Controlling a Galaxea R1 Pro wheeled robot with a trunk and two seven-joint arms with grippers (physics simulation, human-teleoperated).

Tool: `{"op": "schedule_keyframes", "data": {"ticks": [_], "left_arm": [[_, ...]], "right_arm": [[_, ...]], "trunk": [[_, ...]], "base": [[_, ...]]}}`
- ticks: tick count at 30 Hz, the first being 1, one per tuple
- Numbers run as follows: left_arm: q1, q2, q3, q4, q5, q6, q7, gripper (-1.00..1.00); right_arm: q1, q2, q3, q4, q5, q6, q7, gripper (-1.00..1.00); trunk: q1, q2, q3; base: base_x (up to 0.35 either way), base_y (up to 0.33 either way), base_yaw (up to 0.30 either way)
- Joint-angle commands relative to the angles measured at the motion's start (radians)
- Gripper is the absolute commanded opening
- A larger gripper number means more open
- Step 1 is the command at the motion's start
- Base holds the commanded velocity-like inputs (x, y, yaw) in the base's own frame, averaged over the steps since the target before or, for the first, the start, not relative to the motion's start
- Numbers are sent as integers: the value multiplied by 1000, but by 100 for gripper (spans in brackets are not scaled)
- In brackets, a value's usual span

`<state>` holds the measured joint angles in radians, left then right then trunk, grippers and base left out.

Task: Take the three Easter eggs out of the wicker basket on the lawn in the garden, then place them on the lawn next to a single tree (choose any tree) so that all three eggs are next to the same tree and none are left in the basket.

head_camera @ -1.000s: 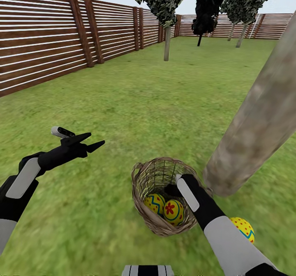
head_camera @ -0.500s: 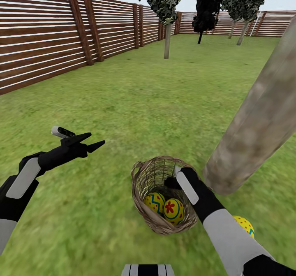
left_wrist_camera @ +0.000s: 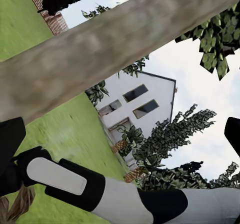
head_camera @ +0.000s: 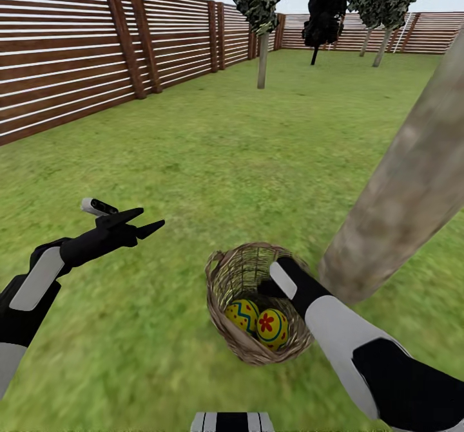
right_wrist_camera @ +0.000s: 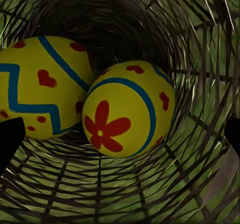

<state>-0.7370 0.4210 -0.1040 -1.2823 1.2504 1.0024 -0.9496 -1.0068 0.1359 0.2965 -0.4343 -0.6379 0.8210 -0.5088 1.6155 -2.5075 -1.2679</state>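
Reaching into the wicker basket (head_camera: 254,303) at the tree's (head_camera: 399,187) 9 o'clock, open right fingers (right_wrist_camera: 10,136) straddle two smooth, rigid-looking Easter eggs (right_wrist_camera: 127,116), likely slippery, best pinched across the flower-marked egg's middle.

This is a home garden; a flat green grass lawn (head_camera: 212,142) is ringed by a brown horizontal-slat wooden fence (head_camera: 71,58); leafy trees (head_camera: 261,7) stand there; a white house with windows (left_wrist_camera: 135,109) is near.

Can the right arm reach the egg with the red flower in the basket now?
Probably yes: the right gripper is already inside the wicker basket, fingers apart, and the flower egg lies directly ahead with nothing between.
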Motion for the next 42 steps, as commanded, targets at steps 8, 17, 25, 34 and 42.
{"op": "schedule_keyframes", "data": {"ticks": [8,17,25,34,42], "left_arm": [[-1,1,-3,0,4,4,-3,100],[-1,1,-3,1,4,4,-3,100],[-1,1,-3,1,4,4,-3,100],[-1,1,-3,1,4,4,-3,100],[-1,1,-3,0,4,4,-2,100]], "right_arm": [[-3,-7,7,3,-4,0,5,100],[-1,-9,9,-34,-2,-3,10,100],[-1,-9,51,-64,-3,-4,11,100],[-1,-9,52,-66,4,-3,115,100],[-1,-9,52,-57,7,-4,115,100]], "trunk": [[2,-2,-20],[5,-3,-43],[6,-4,-55],[9,-5,-82],[11,-6,-101]], "base": [[0,0,0],[0,0,0],[0,0,0],[0,0,0],[0,0,0]]}}
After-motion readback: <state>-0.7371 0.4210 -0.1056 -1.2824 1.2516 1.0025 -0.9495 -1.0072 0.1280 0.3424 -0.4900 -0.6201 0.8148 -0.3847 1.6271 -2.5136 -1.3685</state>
